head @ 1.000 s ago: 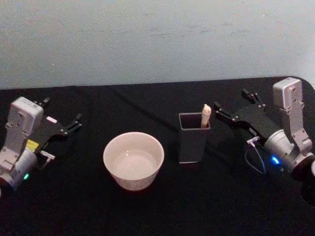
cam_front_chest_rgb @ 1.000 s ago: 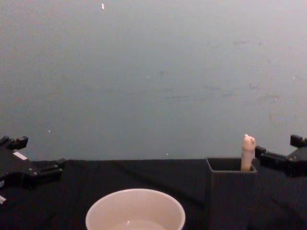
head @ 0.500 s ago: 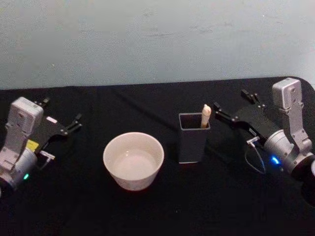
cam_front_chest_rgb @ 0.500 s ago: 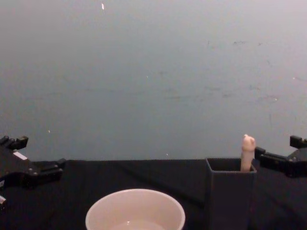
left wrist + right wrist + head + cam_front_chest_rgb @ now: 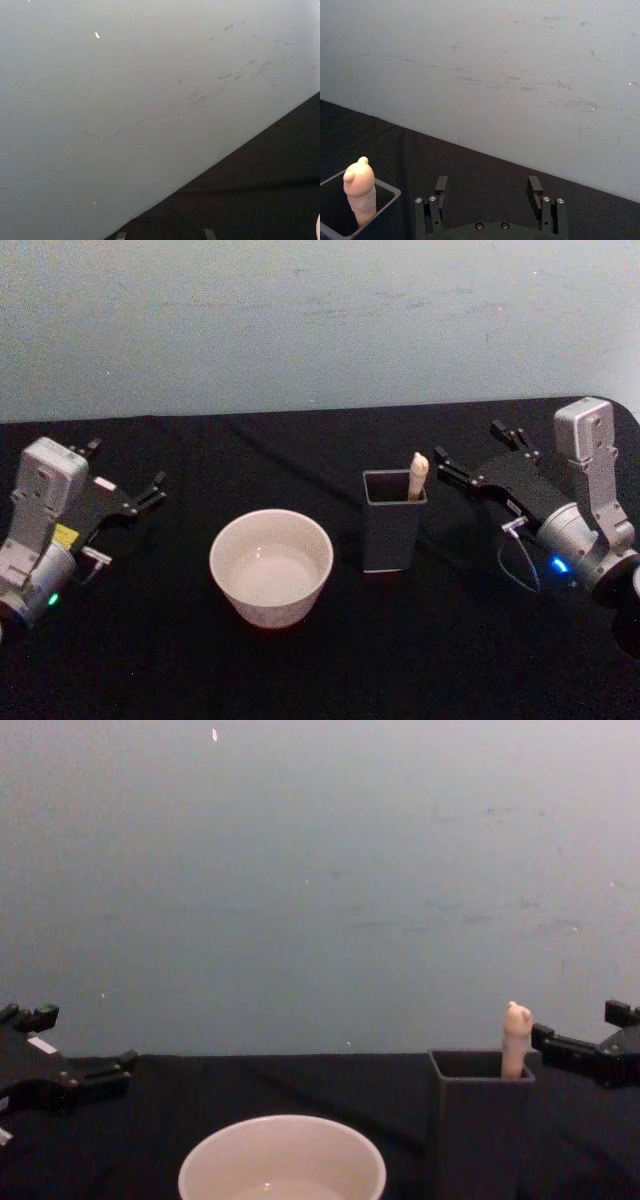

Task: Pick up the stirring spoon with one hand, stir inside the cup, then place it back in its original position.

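Beside the holder point(image 5: 391, 520), the right gripper point(image 5: 480, 452) is hovering open and empty near the spoon point(image 5: 417, 476); left gripper point(image 5: 125, 474) is idling open, well left of the cup point(image 5: 271, 566).

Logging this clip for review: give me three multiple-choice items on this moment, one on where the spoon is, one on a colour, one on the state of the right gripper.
1. Where is the spoon?
A. Lying on the table
B. Standing in the dark holder
C. Inside the cup

2. What colour is the cup?
A. Cream
B. Dark grey
C. Blue

3. What is the state of the right gripper?
A. Shut on the spoon
B. Shut on the cup's rim
C. Open, holding nothing

Answers:
1 B: the handle sticks up out of the holder's far right corner.
2 A: the wide round cup is pale cream against the black table.
3 C: the right wrist view shows its fingers spread apart beside the holder, clear of the spoon.

The left gripper rests open at the table's left side.
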